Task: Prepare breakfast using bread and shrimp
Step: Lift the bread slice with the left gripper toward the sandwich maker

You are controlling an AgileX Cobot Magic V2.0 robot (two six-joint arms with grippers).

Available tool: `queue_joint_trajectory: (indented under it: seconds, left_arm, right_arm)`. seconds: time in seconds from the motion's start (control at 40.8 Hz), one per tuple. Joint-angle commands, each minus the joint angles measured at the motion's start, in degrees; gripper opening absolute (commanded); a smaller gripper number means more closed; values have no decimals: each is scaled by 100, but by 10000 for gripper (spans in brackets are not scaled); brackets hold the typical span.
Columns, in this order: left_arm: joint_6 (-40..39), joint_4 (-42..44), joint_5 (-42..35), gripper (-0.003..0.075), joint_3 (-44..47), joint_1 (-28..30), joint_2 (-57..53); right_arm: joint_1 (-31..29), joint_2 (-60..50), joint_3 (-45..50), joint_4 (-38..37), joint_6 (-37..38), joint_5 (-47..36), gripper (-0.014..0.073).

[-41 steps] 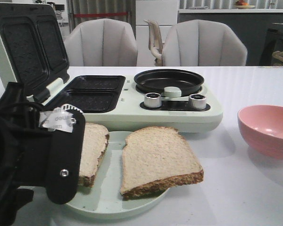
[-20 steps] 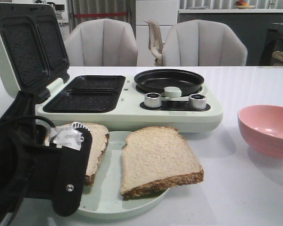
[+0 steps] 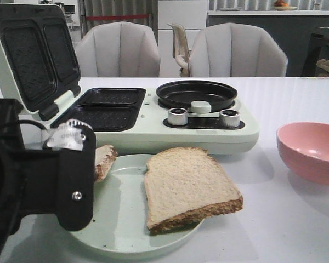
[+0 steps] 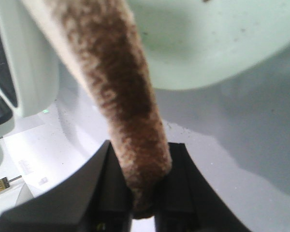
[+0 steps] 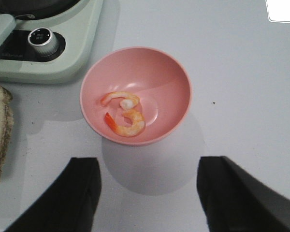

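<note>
Two arms in service, one breakfast maker (image 3: 153, 118) taken as landmark: pale green, lid raised at its left end, twin dark sandwich plates beside a round black pan (image 3: 196, 94), two silver knobs (image 3: 177, 116) along its front edge. Standing on a white table (image 3: 285, 219).

Round pale green plate (image 3: 120, 219) just in front of the maker. One bread slice (image 3: 189, 186) lying flat on the plate, brown crust overhanging the rim on the side away from the left arm.

Second bread slice (image 4: 121, 92) clamped by its crust edge in the left gripper (image 4: 144, 193), jaws pinching it from both sides; still down at the plate, in front of the maker's left half, only a corner showing past the black gripper body in the front view.

Pink bowl (image 5: 135, 94) on the table beside the maker's knob end, apart from it. Two curled shrimp (image 5: 123, 113) inside, touching each other.

Right gripper (image 5: 147, 193) over the table near the bowl, jaws spread wide, holding nothing.
</note>
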Motion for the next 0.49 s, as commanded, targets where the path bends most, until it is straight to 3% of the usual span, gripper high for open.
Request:
queue_joint_trajectory:
  seconds: [0.0,0.27,0.466]
  left_arm:
    - [-60,-4,463,101,-63,-213,-604]
    - [-60,1048,1757,101,-63,-408,-1577]
    - [-60,2350,1693,101,-63,-162,-1799]
  right_arm:
    - [-16,3,-176,1,-22,-380,537]
    - [-16,3,-176,1,-22,-380,537]
    - [-16,3,-176,1,-22,-380,537]
